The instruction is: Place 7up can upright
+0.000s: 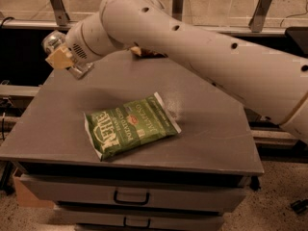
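My gripper [65, 57] is at the far left corner of the grey table [216, 143], at the end of the large white arm that reaches in from the right. Its tan fingers [59, 59] are shut on the 7up can [52, 41], a small silvery can with shiny ends. The can is tilted, with one end up-left and the other [81, 71] down-right, just above the table's left edge. Most of the can's side is hidden by the fingers.
A flat green chip bag [130, 125] lies in the middle of the table. A brown snack bag [144, 53] at the far edge is mostly hidden behind the arm. Drawers with handles [131, 197] sit under the tabletop. A railing runs behind.
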Robot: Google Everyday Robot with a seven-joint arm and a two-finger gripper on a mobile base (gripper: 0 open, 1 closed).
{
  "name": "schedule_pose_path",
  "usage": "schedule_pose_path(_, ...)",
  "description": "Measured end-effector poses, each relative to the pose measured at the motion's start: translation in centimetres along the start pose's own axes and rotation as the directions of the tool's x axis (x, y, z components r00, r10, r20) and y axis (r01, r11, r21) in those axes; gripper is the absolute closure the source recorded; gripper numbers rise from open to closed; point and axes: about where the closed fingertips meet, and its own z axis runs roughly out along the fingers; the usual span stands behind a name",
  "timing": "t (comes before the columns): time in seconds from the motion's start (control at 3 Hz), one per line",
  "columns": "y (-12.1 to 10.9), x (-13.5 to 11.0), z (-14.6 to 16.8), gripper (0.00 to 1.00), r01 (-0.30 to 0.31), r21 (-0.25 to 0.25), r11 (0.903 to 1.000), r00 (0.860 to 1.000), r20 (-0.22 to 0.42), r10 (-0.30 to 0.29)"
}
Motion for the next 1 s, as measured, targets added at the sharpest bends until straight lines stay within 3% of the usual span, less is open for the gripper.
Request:
schedule_pose_path(0.33,-1.0,0.2,-0.9,1.0,-0.022,-0.015,0.9996,0.998,0.062,0.023)
schedule_pose_path(0.67,-3.9,2.2,-3.3,1.0,-0.068,-0.045,0.9967,0.983,0.167,0.074)
schedule_pose_path(1.0,-8.1,5.5,-8.4,1.0,-0.006,-0.026,0.9996,0.966,0.258,0.012)
